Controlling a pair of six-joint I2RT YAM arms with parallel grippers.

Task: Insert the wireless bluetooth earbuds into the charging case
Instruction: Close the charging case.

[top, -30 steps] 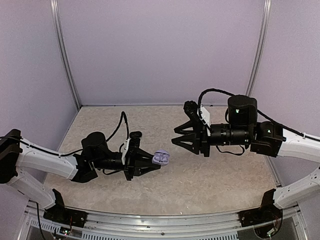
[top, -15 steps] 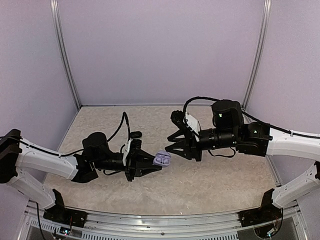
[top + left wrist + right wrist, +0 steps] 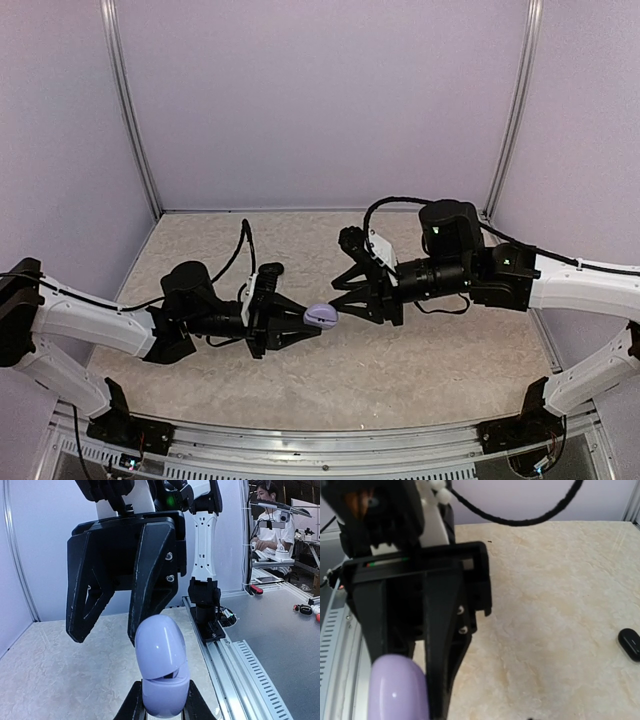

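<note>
Moved: right gripper (image 3: 337, 300) has swung left and down toward the left arm over the last second, and now faces the left gripper (image 3: 308, 324) head-on.
Left gripper: clamped on the lavender charging case (image 3: 320, 317), lifted off the table.
Right gripper: part open, one fingertip (image 3: 137, 639) just beside the case's top; contact cannot be told.
Case: upright in the left wrist view, lid slightly ajar, inside hidden.
Markings: pale fleck on the black oval case (image 3: 631, 642), too small to read.
Count: two arms, one lavender case, one black oval case lying apart behind the left gripper.
Surface: beige speckled tabletop (image 3: 420, 370), aluminium rail (image 3: 330, 435) at the near edge.
Room: pale lavender walls (image 3: 320, 100); a person (image 3: 267, 515) sits at a bench beyond the rail.
</note>
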